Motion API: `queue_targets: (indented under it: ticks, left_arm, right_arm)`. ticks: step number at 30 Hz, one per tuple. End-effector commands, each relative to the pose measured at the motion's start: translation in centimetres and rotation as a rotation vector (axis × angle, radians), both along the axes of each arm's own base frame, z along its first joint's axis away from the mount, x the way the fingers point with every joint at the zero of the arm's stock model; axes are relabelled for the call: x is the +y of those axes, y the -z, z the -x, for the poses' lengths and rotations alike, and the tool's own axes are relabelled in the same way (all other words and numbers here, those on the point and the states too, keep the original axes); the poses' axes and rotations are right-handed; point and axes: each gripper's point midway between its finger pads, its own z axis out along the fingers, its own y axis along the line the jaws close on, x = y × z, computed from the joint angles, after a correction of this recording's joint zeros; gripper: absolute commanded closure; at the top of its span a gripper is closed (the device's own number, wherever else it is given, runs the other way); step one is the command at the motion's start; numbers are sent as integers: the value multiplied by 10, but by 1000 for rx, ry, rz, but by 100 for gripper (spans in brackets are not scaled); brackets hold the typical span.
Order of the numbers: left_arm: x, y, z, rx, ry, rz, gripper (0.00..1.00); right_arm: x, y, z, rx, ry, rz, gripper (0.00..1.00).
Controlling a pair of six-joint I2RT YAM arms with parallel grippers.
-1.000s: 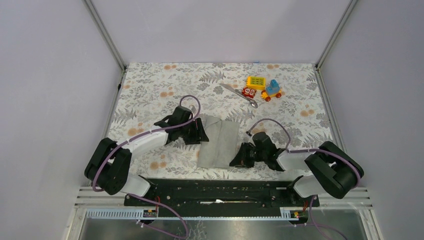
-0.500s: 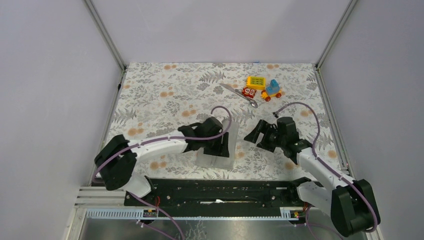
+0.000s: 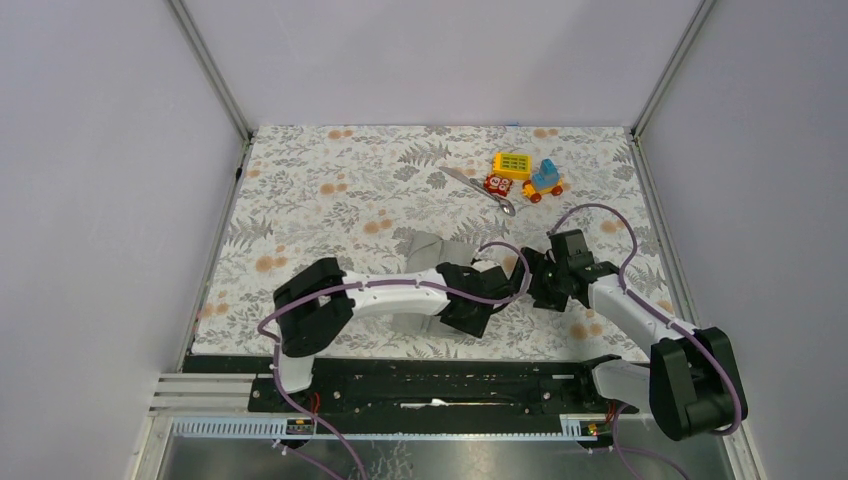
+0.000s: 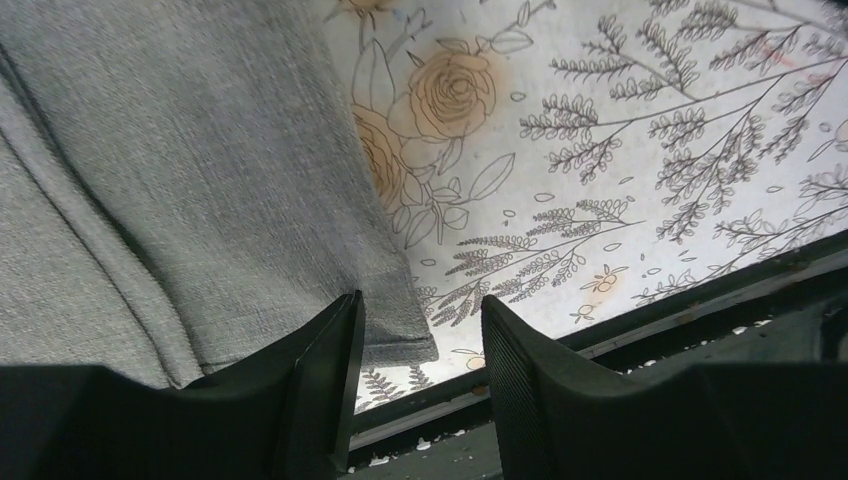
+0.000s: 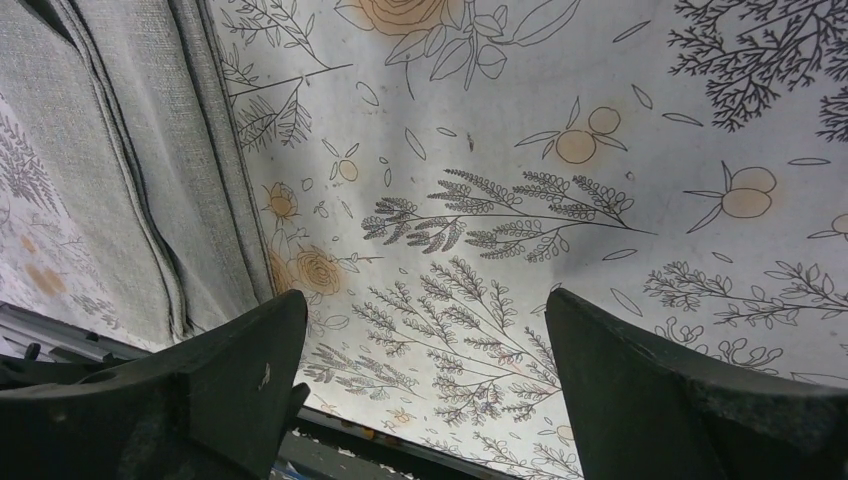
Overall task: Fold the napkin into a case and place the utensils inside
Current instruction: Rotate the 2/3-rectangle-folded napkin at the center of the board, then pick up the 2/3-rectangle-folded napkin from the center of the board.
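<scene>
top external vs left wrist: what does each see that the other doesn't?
Top external only: the utensils and toy blocks at the far side, plus the left arm and right arm reaching in. Left wrist only: the left gripper up close, fingers apart and gripping nothing, at a corner of the napkin, whose hem and fold layers show. Both: the napkin and the floral tablecloth.

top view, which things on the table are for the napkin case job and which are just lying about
For the job:
- grey napkin, partly under the left arm
- silver utensils, at the far side

Just lying about:
- yellow block
- red block
- blue toy car
</scene>
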Motion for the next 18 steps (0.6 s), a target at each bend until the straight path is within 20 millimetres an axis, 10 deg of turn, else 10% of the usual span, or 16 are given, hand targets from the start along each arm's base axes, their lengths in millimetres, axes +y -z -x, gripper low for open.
queue_targets:
  ticks: [1,18]
  left_arm:
    - [-3,-5,0,-37,0,-52,49]
    - [18,35,9,-52,8,-203,66]
  right_arm:
    - [0,-15,-10,-55,-35,6,4]
    - [10,-9,-5,-46,-82,-47,3]
